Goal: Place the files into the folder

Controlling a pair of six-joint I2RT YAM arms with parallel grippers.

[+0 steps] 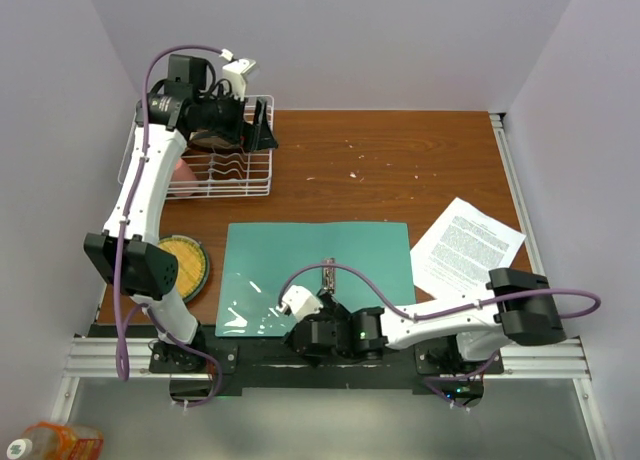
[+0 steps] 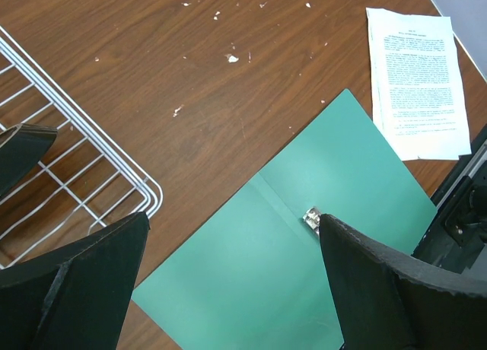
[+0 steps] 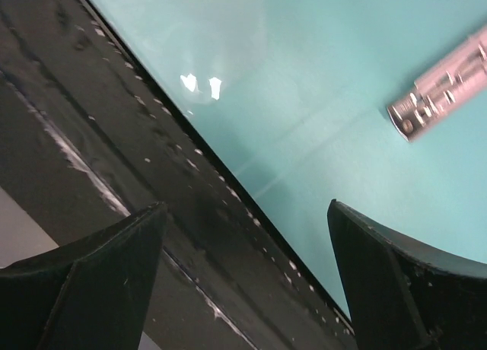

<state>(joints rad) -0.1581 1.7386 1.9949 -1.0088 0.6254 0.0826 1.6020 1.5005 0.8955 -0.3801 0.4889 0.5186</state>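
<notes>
Teal-green card folder (image 1: 320, 265) lies spread open on the wooden counter (image 1: 380, 170), evidently ready to receive. White printed paper files (image 1: 468, 248) sit just beside its right edge, outside. Right pincer (image 3: 243, 289) gapes empty over its near edge. Left pincer (image 2: 232, 281) is likewise wide and empty, above the white wire rack (image 1: 225, 175).

Overhead rear view; left wrist high and oblique, right wrist close, all on the folder (image 1: 370, 255).

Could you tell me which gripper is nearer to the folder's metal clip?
Right. The right gripper hovers open at the folder's near edge, just beside the metal clip; the left gripper is far off, by the wire rack.
</notes>
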